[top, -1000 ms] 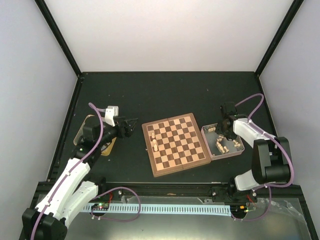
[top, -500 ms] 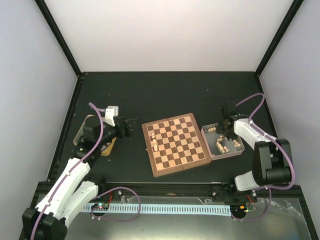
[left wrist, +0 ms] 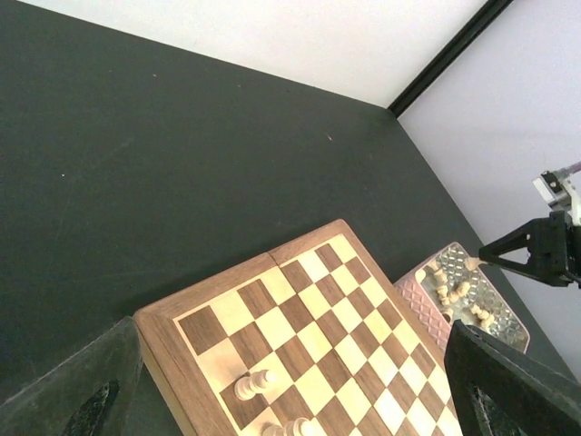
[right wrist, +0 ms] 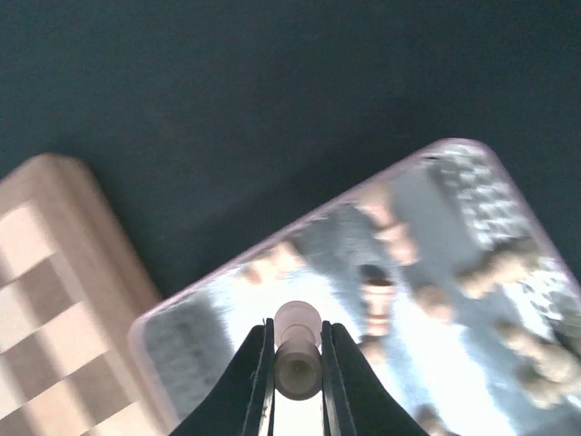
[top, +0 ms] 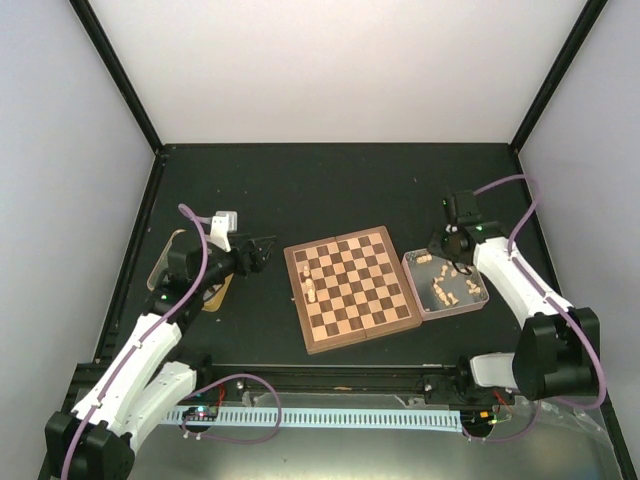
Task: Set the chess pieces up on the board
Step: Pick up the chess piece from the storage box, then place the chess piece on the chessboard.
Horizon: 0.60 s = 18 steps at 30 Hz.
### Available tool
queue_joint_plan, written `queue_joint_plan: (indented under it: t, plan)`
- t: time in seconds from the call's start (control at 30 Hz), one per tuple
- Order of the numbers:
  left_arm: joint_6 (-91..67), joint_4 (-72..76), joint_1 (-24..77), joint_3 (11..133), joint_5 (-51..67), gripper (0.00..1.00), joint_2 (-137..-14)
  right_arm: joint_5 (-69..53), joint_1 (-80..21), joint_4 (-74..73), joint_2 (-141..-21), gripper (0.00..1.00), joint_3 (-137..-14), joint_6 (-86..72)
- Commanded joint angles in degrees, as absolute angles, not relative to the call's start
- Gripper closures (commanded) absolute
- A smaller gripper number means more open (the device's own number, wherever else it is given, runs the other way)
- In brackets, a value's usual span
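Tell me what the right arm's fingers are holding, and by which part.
A pale chess piece, pinched across its sides just below the rounded top. The left fingers hold nothing.

The left arm is folded sharply, its elbow drawn back behind its base, with the forearm carried low over the worktop. The left hand (top: pixel 268 245) is held wide open, its fingers (left wrist: pixel 86 400) spread far apart with nothing gripped between them. The right arm is bent sharply at the elbow and reached forward and inward, the wrist tipped downward. The right hand (top: pixel 448 262) is closed, and a pale chess piece (right wrist: pixel 296 350) is pinched between its two narrow fingertips.
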<state>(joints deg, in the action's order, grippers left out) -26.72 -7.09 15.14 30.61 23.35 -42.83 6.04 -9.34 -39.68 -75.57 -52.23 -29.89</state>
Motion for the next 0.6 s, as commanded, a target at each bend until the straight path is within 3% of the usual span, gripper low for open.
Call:
queue_joint_plan:
  t: [0.0,0.23,0.57]
  plan:
    - [-28.52,-5.80,15.47,32.51,21.02,0.07,-43.36,1.09,-15.63,-40.86,-75.33,0.93,-57.02,-30.52]
    - [-33.10,-10.78,15.47,32.96,9.88,0.07,-42.84,0.51,-31.18,-40.04,-86.48,0.93,-66.64,-33.03]
    - [-33.52,-12.37,15.38,30.51,2.16,0.05,-37.83,0.20,-44.66,-47.45,-111.14,0.92,-93.33,-30.59]
